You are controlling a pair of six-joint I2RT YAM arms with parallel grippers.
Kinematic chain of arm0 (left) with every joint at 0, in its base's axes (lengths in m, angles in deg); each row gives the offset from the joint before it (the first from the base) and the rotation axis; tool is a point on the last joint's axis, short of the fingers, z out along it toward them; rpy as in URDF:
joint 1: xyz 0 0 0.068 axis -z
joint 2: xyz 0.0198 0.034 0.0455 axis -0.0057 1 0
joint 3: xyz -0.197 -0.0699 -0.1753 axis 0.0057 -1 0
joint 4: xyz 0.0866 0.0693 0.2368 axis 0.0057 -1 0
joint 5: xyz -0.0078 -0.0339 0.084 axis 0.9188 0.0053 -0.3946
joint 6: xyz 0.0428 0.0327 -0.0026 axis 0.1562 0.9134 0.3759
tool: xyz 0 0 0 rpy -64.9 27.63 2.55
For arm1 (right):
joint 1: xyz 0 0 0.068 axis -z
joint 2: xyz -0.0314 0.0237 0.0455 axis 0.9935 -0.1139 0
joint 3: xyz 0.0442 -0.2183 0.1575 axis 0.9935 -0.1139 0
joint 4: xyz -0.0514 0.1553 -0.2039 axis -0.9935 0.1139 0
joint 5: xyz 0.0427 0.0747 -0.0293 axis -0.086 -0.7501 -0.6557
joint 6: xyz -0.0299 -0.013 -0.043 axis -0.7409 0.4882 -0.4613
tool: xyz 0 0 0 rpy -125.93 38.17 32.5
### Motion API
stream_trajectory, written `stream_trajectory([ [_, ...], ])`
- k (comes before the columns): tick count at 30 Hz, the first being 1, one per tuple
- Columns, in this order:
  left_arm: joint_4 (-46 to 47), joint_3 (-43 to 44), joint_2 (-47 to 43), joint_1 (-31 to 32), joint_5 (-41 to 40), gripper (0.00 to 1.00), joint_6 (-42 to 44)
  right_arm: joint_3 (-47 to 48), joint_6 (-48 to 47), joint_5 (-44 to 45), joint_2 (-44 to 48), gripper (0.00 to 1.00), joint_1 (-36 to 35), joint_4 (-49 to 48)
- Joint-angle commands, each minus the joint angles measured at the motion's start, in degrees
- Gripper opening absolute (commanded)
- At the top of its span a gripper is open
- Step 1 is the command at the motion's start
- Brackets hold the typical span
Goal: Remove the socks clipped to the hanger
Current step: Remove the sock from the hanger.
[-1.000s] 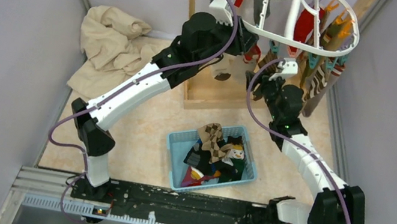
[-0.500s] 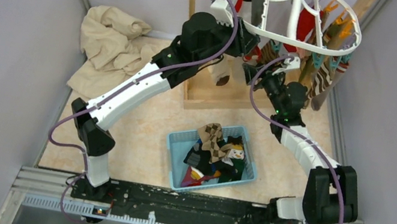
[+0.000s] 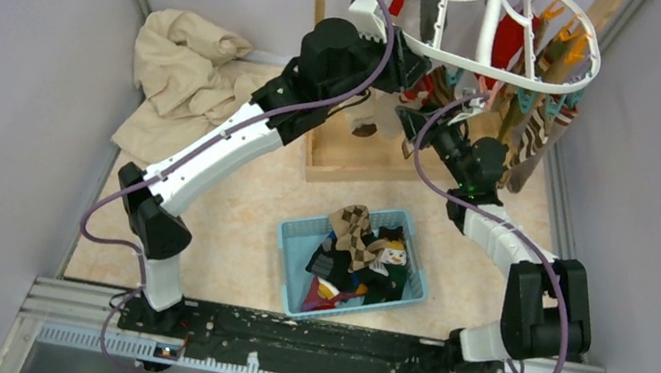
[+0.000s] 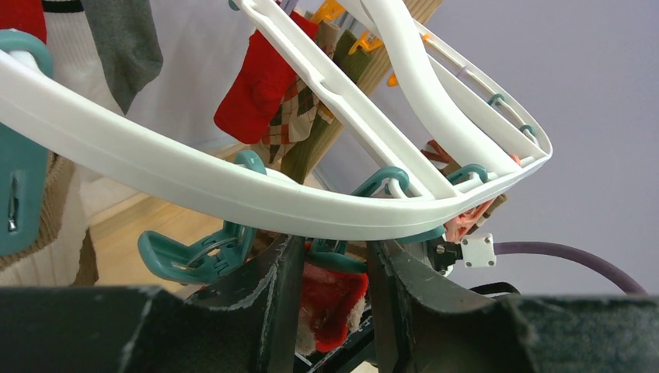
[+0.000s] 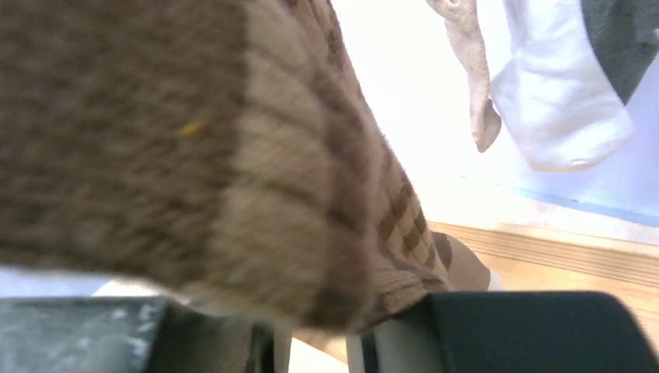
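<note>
Left pincer: part open around a teal clip just under the rim of the hanger, with a red sock hung directly below. Right pincer: jaws stand narrow about the lower end of a brown striped sock; a firm grip cannot be told. The socks are judged light, limp and stretchy, and are best taken high, close under the clip. The hanger is likely to swing when pulled.
</note>
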Motion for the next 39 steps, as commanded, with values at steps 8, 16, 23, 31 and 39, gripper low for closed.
stream_trajectory([
  [8,-1.18,0.96,-0.66,0.01,-0.56,0.52,-0.48,-3.16,0.17,1.15,7.57,0.00,-0.75,-0.78],
  [16,-1.55,-0.29,-1.47,0.90,-3.08,0.56,-0.24,-2.00,-9.91,9.85,14.54,0.00,-8.59,12.82],
  [23,-2.22,0.34,-1.47,2.44,-5.72,0.56,0.76,0.84,-19.02,25.01,15.89,0.00,-17.07,22.96],
  [31,-3.28,0.32,-2.53,3.76,-8.34,0.57,1.70,2.76,-24.66,37.09,15.58,0.00,-22.17,28.38],
  [39,-3.99,2.56,-1.21,4.73,-11.53,0.54,2.31,4.59,-25.52,39.62,14.96,0.00,-23.17,30.17],
])
